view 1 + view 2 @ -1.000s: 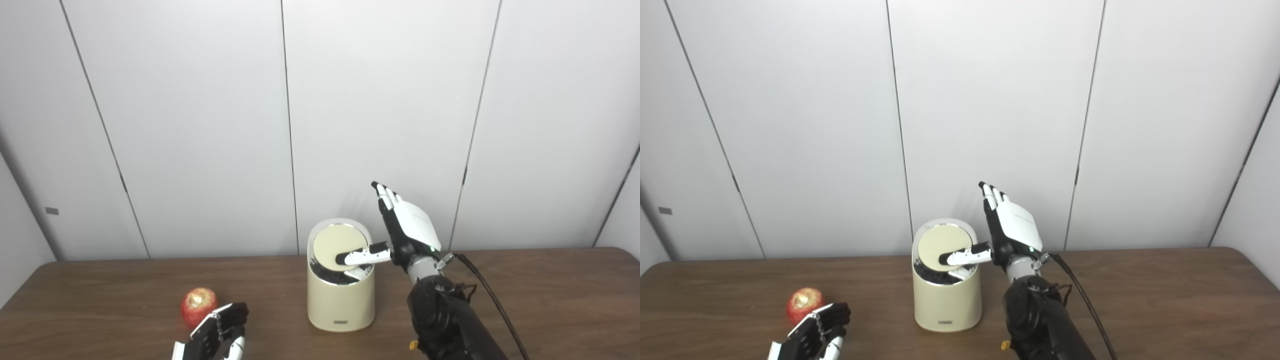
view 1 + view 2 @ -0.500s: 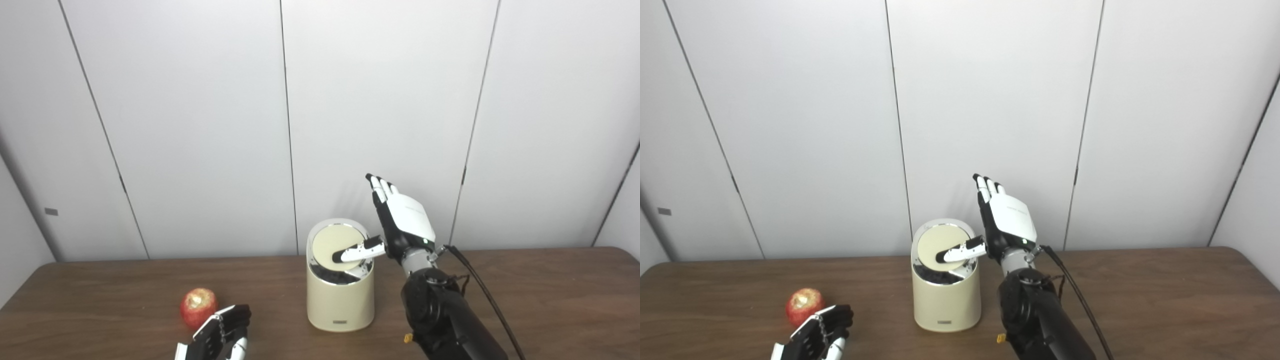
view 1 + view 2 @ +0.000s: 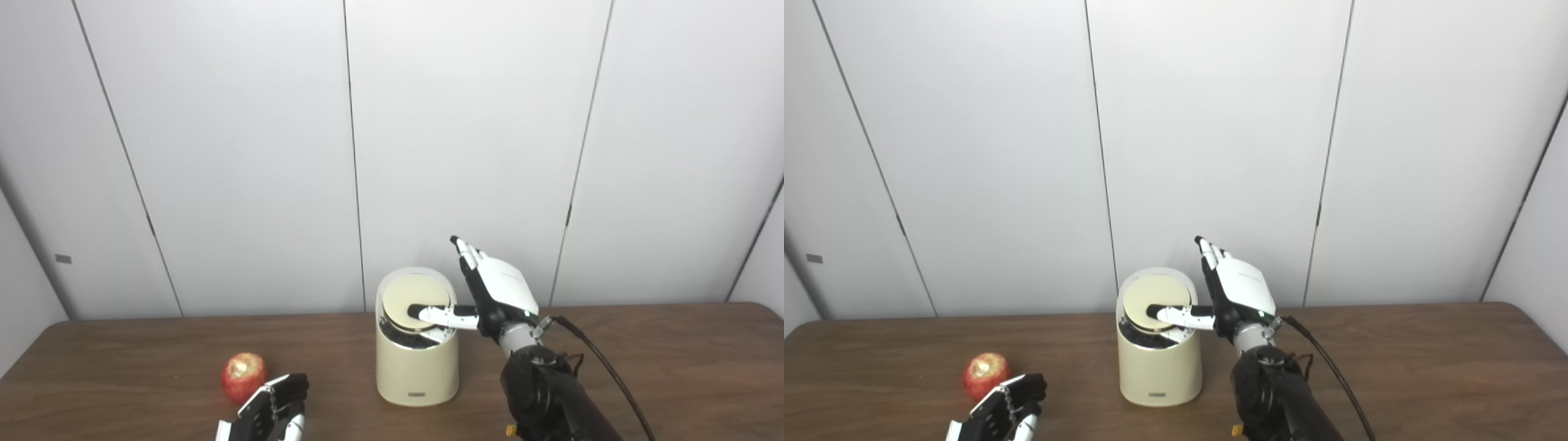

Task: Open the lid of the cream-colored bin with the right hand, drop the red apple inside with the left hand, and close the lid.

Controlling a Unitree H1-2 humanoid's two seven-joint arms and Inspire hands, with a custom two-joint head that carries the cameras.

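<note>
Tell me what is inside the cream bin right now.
Through the gap under the tilted lid only a dark interior shows at the bin mouth. The right hand has its thumb on the lid. The lid and walls hide everything deeper.

Cream-colored bin [image 3: 418,367] is standing upright on the table, roughly mid-frame, cylindrical w/ rounded edges, chrome rim around the top, small label low on its front wall. Its lid [image 3: 411,299] is a flat cream disc sitting tilted inside the rim: front edge slightly raised, back edge down, so a dark gap into the interior is showing at the front. Lid is partly open, not flat-closed, not fully open.

Red apple [image 3: 244,375] is sitting on the table well left of the bin, apart from it, stem side roughly up w/ a yellowish glare patch on top. It's resting on the tabletop, not lifted.
</note>
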